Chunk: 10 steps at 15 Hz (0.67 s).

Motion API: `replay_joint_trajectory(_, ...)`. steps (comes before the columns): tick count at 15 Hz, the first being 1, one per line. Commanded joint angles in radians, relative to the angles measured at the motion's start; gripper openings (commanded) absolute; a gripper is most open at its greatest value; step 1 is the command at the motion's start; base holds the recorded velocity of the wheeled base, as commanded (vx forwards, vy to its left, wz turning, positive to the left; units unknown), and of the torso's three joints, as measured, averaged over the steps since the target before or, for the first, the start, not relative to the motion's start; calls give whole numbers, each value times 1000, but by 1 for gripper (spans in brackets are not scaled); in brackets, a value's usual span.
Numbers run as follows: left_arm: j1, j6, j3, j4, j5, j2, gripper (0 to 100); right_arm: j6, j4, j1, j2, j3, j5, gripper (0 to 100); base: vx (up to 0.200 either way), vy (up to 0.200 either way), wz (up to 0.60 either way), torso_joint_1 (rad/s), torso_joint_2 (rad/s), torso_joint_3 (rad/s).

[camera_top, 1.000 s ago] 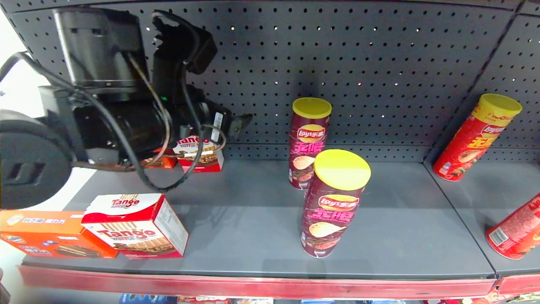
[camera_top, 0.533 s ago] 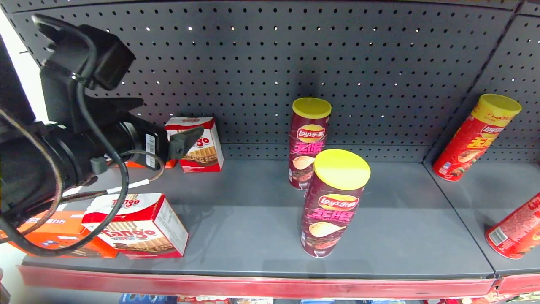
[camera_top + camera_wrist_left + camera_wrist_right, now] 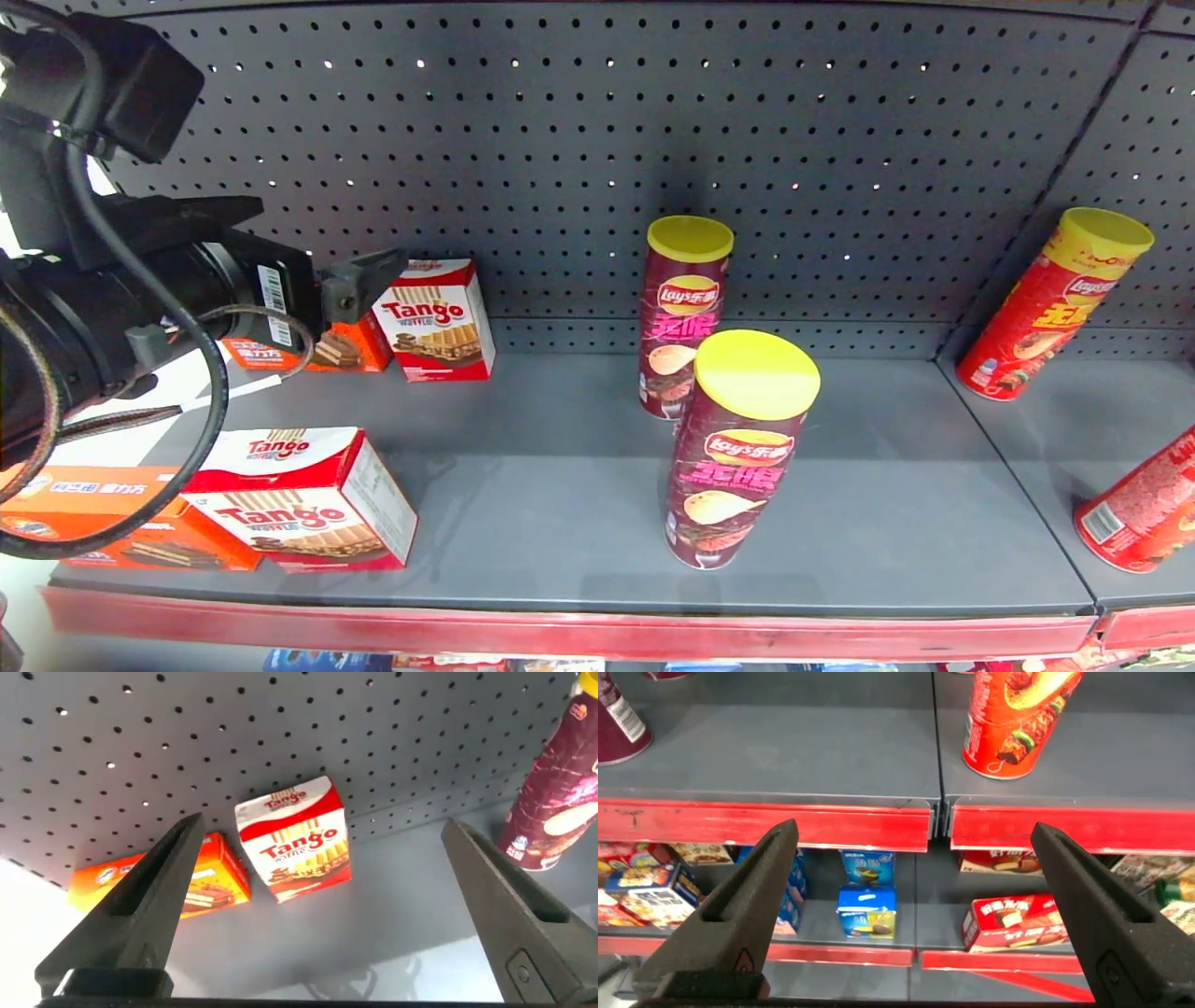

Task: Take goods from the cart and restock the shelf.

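My left gripper has its fingers spread wide and holds nothing. The wafer box stands on the shelf just ahead of the fingertips, not touching them. I think it is placed. My right gripper is spread and empty too. Next I must fetch another item from the cart.

the shelf deck looks like smooth, matt grey painted metal, and so does the perforated pegboard back panel. the wafer boxes are glossy printed cardboard. the maroon chip cans have shiny wraps and smooth yellow plastic lids. the red front rail is glossy.
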Motion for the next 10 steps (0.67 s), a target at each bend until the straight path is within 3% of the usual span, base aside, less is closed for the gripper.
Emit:
replay_joint_trajectory(1,-1,-1,9,-1,0,-4,100,6,128,-2,263,-305,10,100,0,0,0,0,0,0)
replay_joint_trajectory(4,0,2,14,-1,-2,-3,100,7,143,72,336,-379,185,100,0,0,0,0,0,0)
replay_joint_trajectory(6,2,23,11,-1,4,0,100,10,146,164,484,-433,318,100,0,0,0,0,0,0)
replay_joint_trajectory(7,2,23,9,-1,6,2,100,9,143,193,539,-453,333,100,0,0,0,0,0,0)
replay_joint_trajectory(8,2,25,12,-2,6,3,100,1,128,288,668,-503,324,100,0,0,0,0,0,0)
replay_joint_trajectory(10,2,25,16,-27,4,3,100,-5,73,395,803,-532,229,100,0,0,0,0,0,0)
